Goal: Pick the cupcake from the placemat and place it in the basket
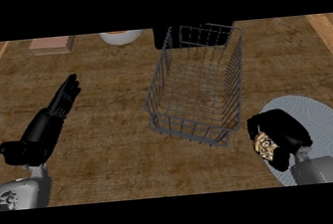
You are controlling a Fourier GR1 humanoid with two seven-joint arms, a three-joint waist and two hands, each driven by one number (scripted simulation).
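Observation:
A grey wire basket (pixel 196 84) stands in the middle of the wooden counter, nothing inside it. At the lower right lies a round grey placemat (pixel 325 120). My right hand (pixel 282 129) hovers over the placemat's left part, its fingers curled round the cupcake (pixel 263 144), of which only a tan and brown patch shows beneath the palm. My left hand (pixel 52 119) rests at the left with straight fingers pointing up the counter, far from the basket.
Along the far edge stand a pinkish block (pixel 51 44), a white bowl (pixel 121 36) and a black object (pixel 164 36) behind the basket. Wooden strips border the counter at both sides.

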